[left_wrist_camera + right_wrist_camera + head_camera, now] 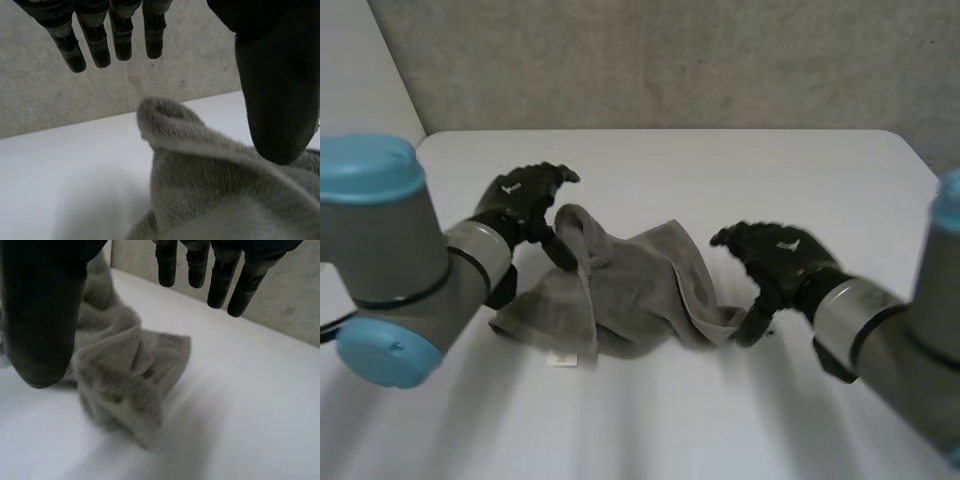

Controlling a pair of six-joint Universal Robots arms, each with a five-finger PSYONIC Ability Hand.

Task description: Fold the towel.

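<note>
A grey towel (620, 290) lies crumpled in the middle of the white table (740, 170), with a raised fold at its left end and a small white label at its near edge. My left hand (525, 205) hovers over that raised fold, open, its thumb reaching down beside the cloth. In the left wrist view the towel's peak (165, 117) stands between the straight fingers (95, 45) and the thumb. My right hand (775, 250) is open at the towel's right end, thumb down by the corner. The right wrist view has that bunched corner (135, 385) below the spread fingers (215, 280).
A grey wall (670, 60) runs behind the table's far edge. Bare tabletop stretches in front of the towel and to its right (650, 420).
</note>
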